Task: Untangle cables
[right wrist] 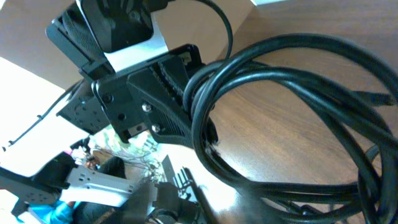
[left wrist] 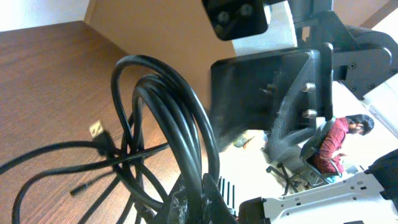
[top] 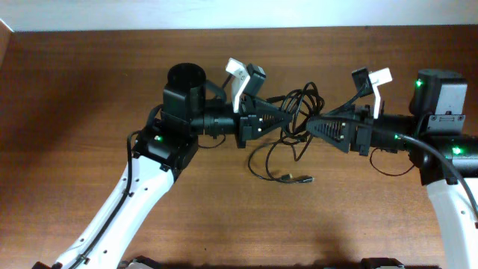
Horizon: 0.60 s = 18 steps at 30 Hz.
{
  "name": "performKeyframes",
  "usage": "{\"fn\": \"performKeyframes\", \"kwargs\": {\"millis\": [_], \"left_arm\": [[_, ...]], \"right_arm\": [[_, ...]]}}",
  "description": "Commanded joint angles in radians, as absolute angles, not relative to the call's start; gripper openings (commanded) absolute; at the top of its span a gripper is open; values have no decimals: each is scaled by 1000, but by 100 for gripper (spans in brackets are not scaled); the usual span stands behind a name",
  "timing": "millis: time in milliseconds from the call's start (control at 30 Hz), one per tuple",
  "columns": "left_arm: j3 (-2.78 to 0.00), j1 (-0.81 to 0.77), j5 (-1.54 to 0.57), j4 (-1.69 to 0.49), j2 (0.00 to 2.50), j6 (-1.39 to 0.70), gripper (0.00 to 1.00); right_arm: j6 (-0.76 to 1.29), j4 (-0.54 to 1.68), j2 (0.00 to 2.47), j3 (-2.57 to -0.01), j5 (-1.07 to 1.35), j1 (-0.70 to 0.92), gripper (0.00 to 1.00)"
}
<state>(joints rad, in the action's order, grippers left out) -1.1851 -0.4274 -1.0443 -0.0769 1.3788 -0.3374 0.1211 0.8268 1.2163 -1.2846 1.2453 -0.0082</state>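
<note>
The cables [top: 297, 104] are a knot of thin black cords held above the table between my two grippers; loose loops [top: 272, 153] hang down above the wood and end in a small plug [top: 305, 179]. My left gripper [top: 290, 116] points right and is shut on several strands [left wrist: 186, 118], pinched between its fingers [left wrist: 211, 202]. A silver-tipped plug [left wrist: 96, 130] hangs below that bundle. Facing it, my right gripper [top: 308, 125] has its jaws apart. The cable bundle [right wrist: 280, 56] runs past them, and I cannot tell whether it touches them.
The brown wooden table [top: 75, 112] stretches wide on both sides of the arms. Its far edge meets a white wall [top: 224, 15]. Both arm bases [top: 160, 146] [top: 441, 104] stand far from the tangle.
</note>
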Motion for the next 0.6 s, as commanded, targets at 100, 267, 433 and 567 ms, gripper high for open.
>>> {"fn": "performKeyframes", "kwargs": {"millis": [100, 267, 433, 567], "left_arm": [[-1195, -533, -1050, -60, 1377, -184, 0], [-1195, -534, -1020, -61, 1377, -184, 0], [-1195, -534, -1025, -60, 1377, -184, 0], [-1195, -534, -1038, -53, 1377, -184, 0]], "right_arm": [[147, 824, 1219, -1294, 1163, 0, 63], [173, 827, 1219, -1295, 1105, 0, 57], [174, 842, 1220, -1294, 1029, 0, 57], [223, 862, 1229, -1294, 923, 0, 57]]}}
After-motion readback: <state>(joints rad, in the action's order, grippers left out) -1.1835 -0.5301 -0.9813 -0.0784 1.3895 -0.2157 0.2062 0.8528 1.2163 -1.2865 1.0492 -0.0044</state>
